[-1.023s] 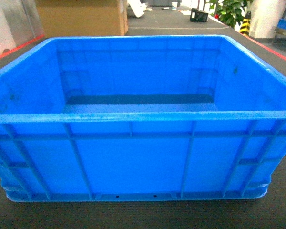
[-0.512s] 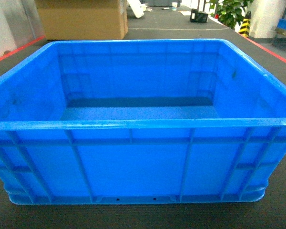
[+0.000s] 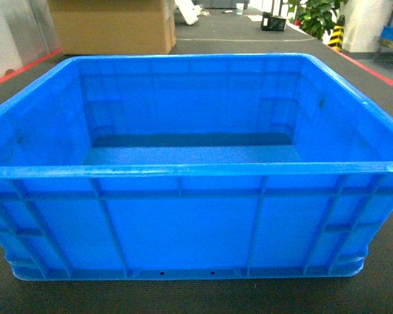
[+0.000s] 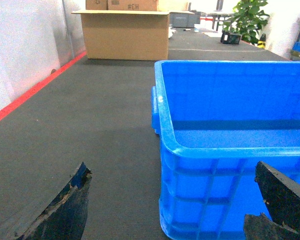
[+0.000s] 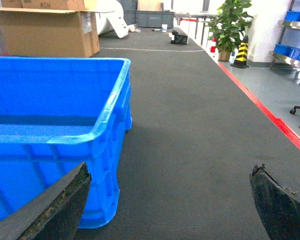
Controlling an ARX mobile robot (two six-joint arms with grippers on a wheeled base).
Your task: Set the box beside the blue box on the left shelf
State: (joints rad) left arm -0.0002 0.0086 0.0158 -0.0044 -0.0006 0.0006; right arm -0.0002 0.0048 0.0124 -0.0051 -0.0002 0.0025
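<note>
Directly ahead of my head camera sits the large bright blue rectangular plastic crate (image 3: 183,222), upright on the dark grey ribbed floor mat (image 5: 190,125), its ribbed near wall facing me and its inside showing nothing but its own floor. My left end effector (image 4: 170,210) stands spread wide: one worn black finger (image 4: 65,210) hangs over bare mat outside the crate's left wall, the other (image 4: 282,200) sits in front of the near wall, so the near left corner lies between them; I cannot tell whether either finger touches the plastic. My right end effector (image 5: 170,205) is likewise spread, one finger (image 5: 55,210) low in front of the crate's near right corner, the other (image 5: 282,205) well out over the mat. A brown open cardboard carton (image 3: 111,26) stands on the mat beyond the crate's far left corner, and a potted green plant (image 5: 230,25) stands by the mat's red edge stripe (image 5: 270,115) far off to the right.
</note>
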